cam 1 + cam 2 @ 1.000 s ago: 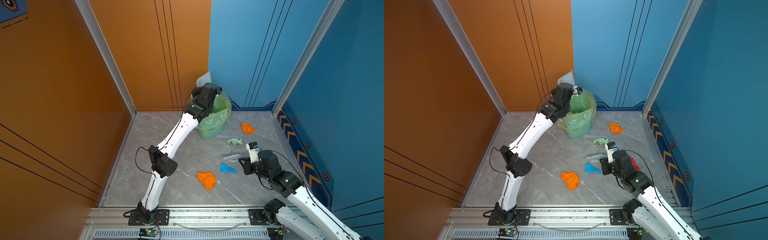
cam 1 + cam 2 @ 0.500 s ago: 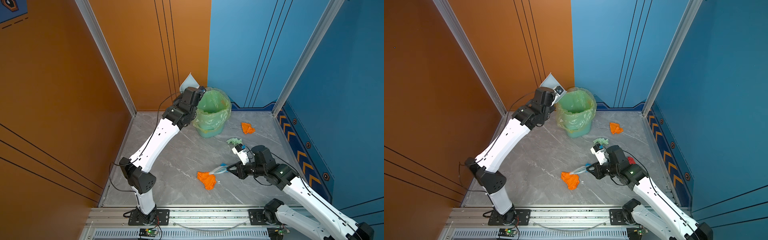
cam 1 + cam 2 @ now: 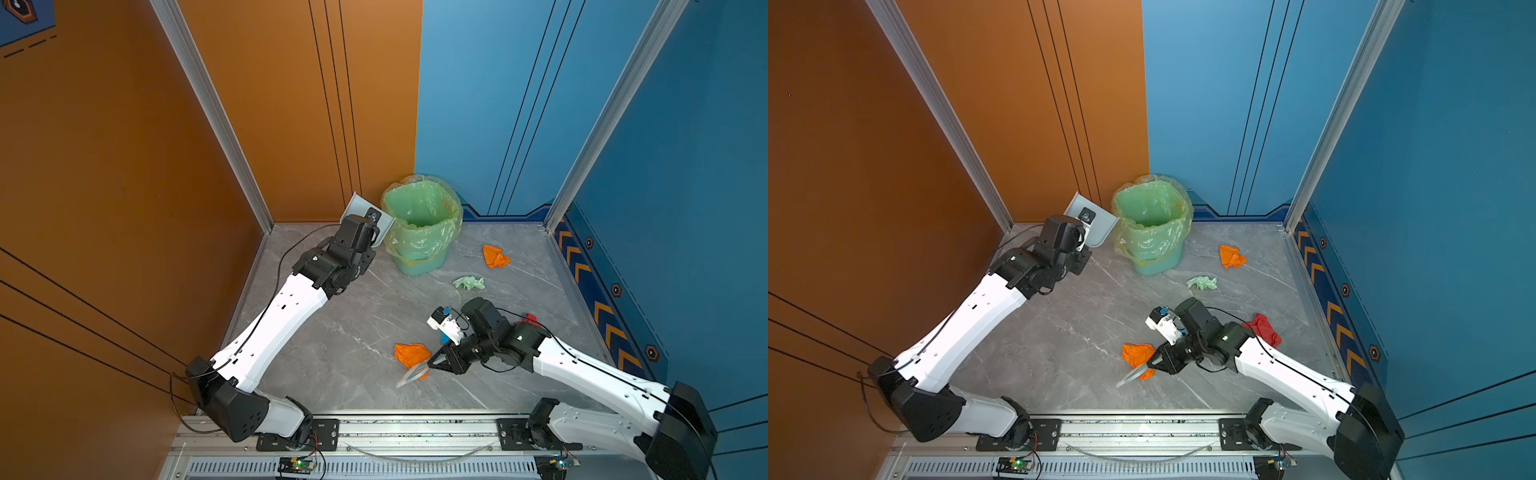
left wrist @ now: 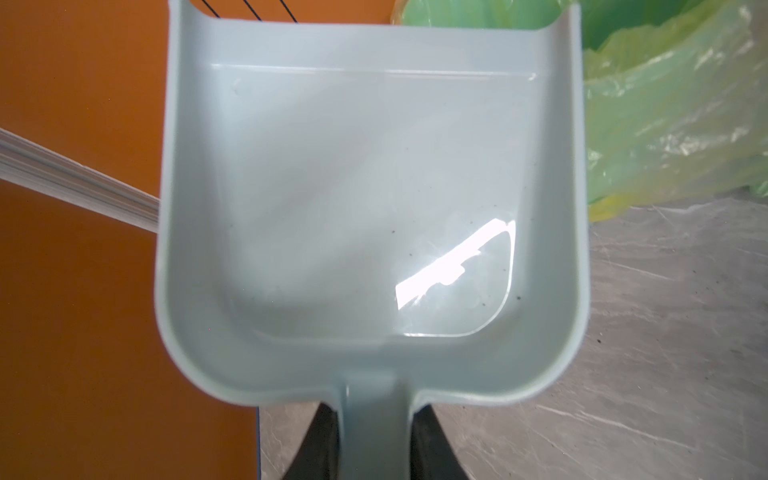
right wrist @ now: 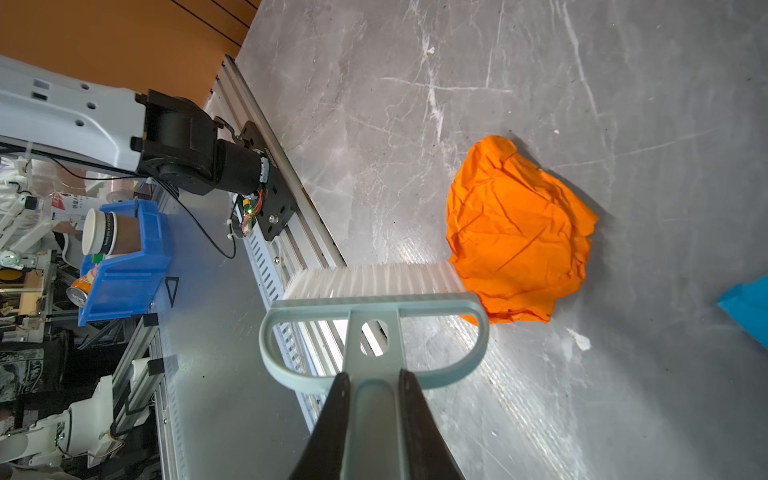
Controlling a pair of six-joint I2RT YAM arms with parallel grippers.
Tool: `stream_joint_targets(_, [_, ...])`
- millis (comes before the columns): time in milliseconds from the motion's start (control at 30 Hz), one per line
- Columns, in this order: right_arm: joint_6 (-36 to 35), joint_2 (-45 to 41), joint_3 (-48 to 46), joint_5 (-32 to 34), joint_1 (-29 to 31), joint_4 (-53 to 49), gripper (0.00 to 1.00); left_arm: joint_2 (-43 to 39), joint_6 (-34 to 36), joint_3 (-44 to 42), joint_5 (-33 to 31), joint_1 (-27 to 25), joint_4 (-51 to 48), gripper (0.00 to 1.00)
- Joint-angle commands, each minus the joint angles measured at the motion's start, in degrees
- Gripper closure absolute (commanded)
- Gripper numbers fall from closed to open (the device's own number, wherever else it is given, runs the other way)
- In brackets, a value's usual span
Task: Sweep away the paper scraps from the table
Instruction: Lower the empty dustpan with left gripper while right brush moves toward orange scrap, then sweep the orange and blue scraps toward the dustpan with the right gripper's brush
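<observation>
Right claw [image 5: 372, 378] is pinched tight on the handle of the brush [image 5: 374, 307], and my left claw [image 4: 374, 415] is clamped the same way on the dustpan [image 4: 365, 208] handle. Nearest of the paper scraps is the orange wad [image 5: 519, 232], sitting on the tabletop [image 3: 353, 316] not far from the front rail [image 3: 415, 426], with just one end of my bristles [image 5: 374, 280] at its edge. A blue scrap [image 5: 748, 307] lies near it, the red wad [image 3: 1264, 328] is tucked beside my right arm, and the pale green wad [image 3: 468, 283] and a second orange wad [image 3: 495, 256] sit farther back, nearer the bin [image 3: 417, 264].

So here's what bugs me. The dustpan is empty and way over by the bin, held up off the tabletop, well apart from the brush. If I sweep now there's nothing to catch the wad, and it's light crumpled paper, so I reckon it just skitters, maybe over the rail. Catching it with only the bristle end could also spin it round the brush instead of pushing it. And my right arm hangs so close to the red wad that a wide swing might knock it somewhere awkward.
</observation>
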Motion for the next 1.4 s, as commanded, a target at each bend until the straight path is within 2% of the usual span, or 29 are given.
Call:
stream_joint_targets(0, [1.0,2.4,-0.5,2.2,-0.2,4.4,1.0,-3.5,-7.0,-4.9,1.7,1.3,-0.2,1.0])
stream_joint_targets(400, [1.1,9.2,1.7,11.8,-4.2,9.3,1.0,-11.8,-16.6,-22.1,11.2,2.1,-0.1,1.0])
stream_joint_targets(533, [0.1,9.5,3.6,14.9,-8.2,9.3,1.0,-13.8,-19.3,-26.3,12.5,0.7,-0.1,1.0])
stream_joint_targets(800, [-2.4,6.3,7.1,8.8,-10.9,6.7,1.0,-14.9,-25.0,-32.7,14.0,-3.4,0.5,1.0])
stream_joint_targets(967, [-1.9,1.2,6.9,9.9,-11.4,6.0,1.0,-13.4,-28.3,-34.6,14.3,-6.5,1.5,1.0])
stream_joint_targets(1367, [4.2,-8.0,5.5,33.7,-12.1,2.8,1.0,-8.2,-33.1,-36.9,16.7,-12.6,2.1,1.0])
